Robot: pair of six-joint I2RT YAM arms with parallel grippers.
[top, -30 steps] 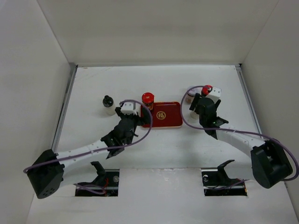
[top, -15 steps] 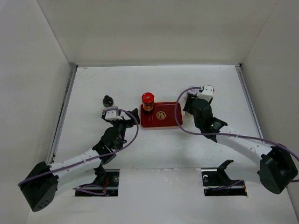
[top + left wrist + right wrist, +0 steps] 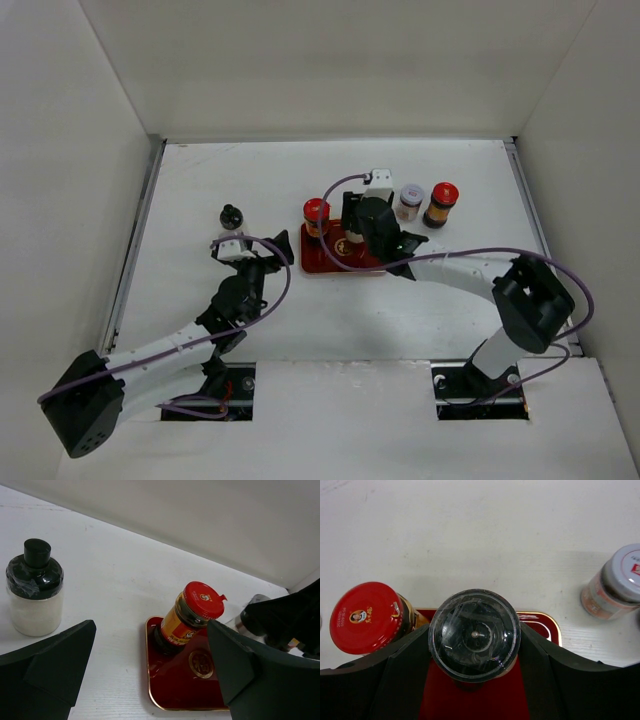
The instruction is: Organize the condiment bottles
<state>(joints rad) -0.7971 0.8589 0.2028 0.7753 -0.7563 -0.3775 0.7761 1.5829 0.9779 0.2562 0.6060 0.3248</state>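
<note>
White table [image 3: 190,175] shows a black-capped jar [image 3: 35,587] far left, off the red tray [image 3: 182,692]. Left gripper [image 3: 150,650] is spread wide, empty. One red-capped jar [image 3: 192,615] stands on the tray. Right gripper [image 3: 475,650] pinches a grey-capped jar [image 3: 475,630] over it. White-capped jar [image 3: 410,201] and second red-capped jar [image 3: 441,202] wait right.

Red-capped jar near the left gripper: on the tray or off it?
On it. In the left wrist view the red-capped jar stands with its base inside the red tray's gold rim.
</note>
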